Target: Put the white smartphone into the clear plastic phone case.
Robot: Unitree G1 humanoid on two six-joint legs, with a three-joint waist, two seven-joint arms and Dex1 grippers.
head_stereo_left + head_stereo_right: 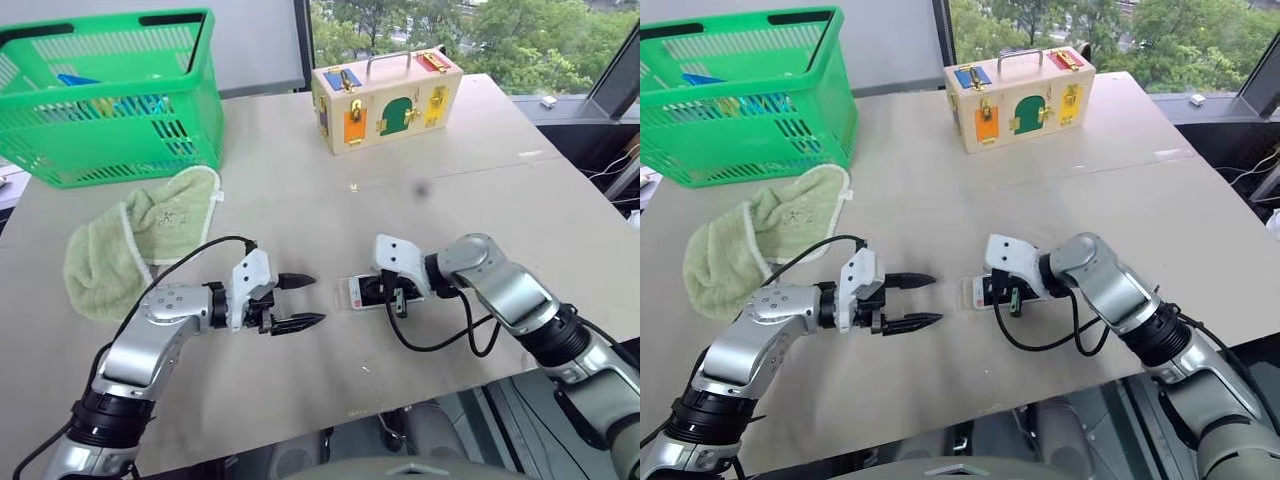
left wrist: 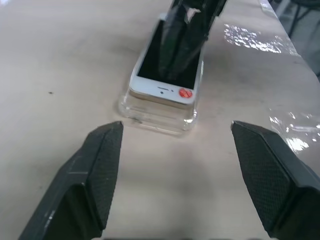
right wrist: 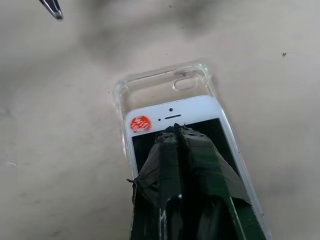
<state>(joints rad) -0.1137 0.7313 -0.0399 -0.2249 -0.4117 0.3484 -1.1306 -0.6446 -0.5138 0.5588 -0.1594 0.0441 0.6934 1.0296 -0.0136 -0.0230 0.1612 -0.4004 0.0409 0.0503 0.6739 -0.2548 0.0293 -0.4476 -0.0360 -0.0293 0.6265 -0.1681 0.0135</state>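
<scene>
White smartphone [image 3: 175,120] partly in clear plastic phone case [image 3: 165,80], R hand [image 3: 176,134] closed on screen

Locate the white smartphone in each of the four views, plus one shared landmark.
Left eye view: white smartphone low centre, under the right gripper.
Right eye view: low centre, same spot.
Left wrist view: upper centre, lying on the clear plastic phone case.
Right wrist view: centre, shut fingers pressing its screen.
Shared landmark: red sticker on its white bezel.

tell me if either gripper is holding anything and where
Nothing is held. The right gripper is shut, its tips pressing on the phone screen, which lies partly in the case. The left gripper is open, apart from both.
</scene>
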